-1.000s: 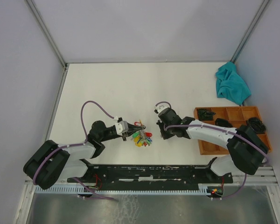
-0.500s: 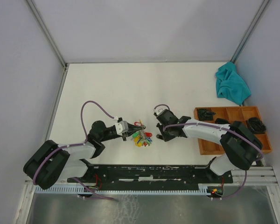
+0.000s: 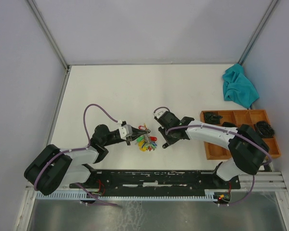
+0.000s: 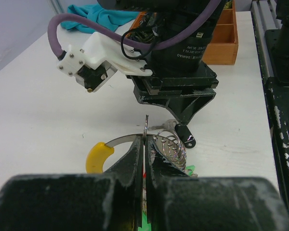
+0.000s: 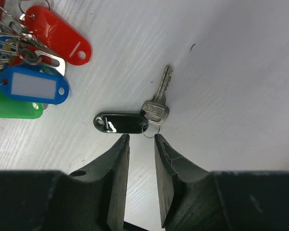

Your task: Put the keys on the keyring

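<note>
Top view: left gripper clamped on keyring, near the tabletop's front edge, about mid-width. Right gripper just right of the bunch. Teal cloth at far right corner; wooden tray at right edge.

Left wrist: fingers pinch the ring wire; yellow tag to one side.

Right wrist: jaws narrowly apart, empty. Black-tagged key lies flat just beyond the tips.

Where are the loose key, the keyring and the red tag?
loose key [image 5: 155, 110]: right wrist view, metal head.
keyring [image 4: 123, 140]: left wrist view, silvery ring arc.
red tag [image 5: 62, 41]: right wrist view, tag's middle.
</note>
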### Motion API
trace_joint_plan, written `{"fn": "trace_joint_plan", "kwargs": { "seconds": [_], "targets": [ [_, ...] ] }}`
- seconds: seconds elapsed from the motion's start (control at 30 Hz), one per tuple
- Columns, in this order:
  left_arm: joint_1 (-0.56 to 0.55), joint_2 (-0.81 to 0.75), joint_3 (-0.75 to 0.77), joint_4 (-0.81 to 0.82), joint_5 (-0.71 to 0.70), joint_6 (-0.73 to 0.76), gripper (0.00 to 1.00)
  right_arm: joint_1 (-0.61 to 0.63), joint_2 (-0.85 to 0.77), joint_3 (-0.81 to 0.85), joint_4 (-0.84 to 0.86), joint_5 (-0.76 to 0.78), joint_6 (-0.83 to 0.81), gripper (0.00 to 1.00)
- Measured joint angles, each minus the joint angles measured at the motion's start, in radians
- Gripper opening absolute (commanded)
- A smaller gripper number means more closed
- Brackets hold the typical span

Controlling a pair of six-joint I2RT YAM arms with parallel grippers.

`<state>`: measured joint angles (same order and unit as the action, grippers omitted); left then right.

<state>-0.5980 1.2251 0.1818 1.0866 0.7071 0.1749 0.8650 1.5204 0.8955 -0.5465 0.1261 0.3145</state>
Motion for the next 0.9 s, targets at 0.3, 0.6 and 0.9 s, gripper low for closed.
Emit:
{"fn": "trace_joint_plan", "kwargs": {
  "seconds": [0.3,0.6,0.9],
  "targets": [
    [0.0,0.0,0.0,0.0,0.0,0.0,0.03,0.0,0.069,0.018,-0.039,-0.002,-0.055,0.35],
    [0.0,0.0,0.0,0.0,0.0,0.0,0.03,0.0,0.124,0.051,-0.051,-0.01,-0.082,0.34],
    [0.0,0.0,0.0,0.0,0.0,0.0,0.03,0.0,0.153,0.08,-0.057,-0.009,-0.084,0.14]
  ]
}}
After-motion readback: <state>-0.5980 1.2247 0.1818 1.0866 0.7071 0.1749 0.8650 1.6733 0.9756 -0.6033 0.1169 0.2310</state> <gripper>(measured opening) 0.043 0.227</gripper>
